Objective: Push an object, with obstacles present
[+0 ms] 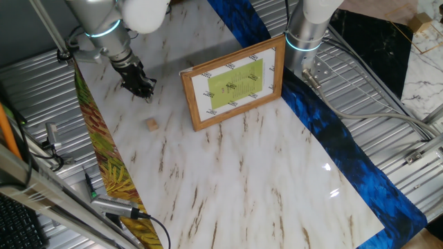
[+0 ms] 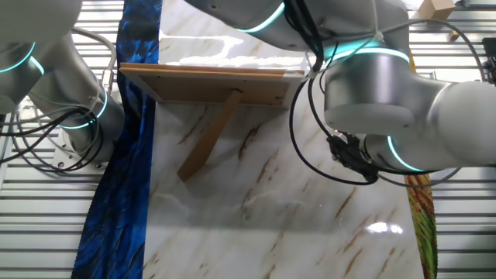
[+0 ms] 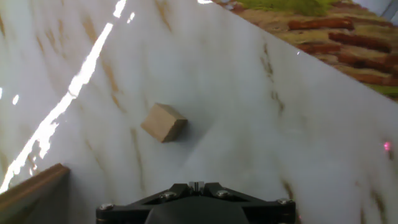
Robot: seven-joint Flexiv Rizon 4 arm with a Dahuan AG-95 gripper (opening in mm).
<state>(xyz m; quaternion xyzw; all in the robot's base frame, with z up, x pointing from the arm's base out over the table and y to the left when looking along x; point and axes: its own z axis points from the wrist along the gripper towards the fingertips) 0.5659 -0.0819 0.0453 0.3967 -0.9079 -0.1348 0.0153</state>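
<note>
End effector (image 1: 143, 88) above the marble counter (image 1: 263, 180), near the block.

The small tan block (image 1: 151, 124) lies alone on the counter, left of the standing picture frame (image 1: 234, 83); whether the fingers are apart, I cannot tell.

white marble-veined tabletop (image 1: 263, 180) on ribbed metal, blue cloth strip (image 1: 346, 159) alongside.

Frame (image 2: 209, 84) back, strut propped; arm (image 2: 387, 101) right.
</note>
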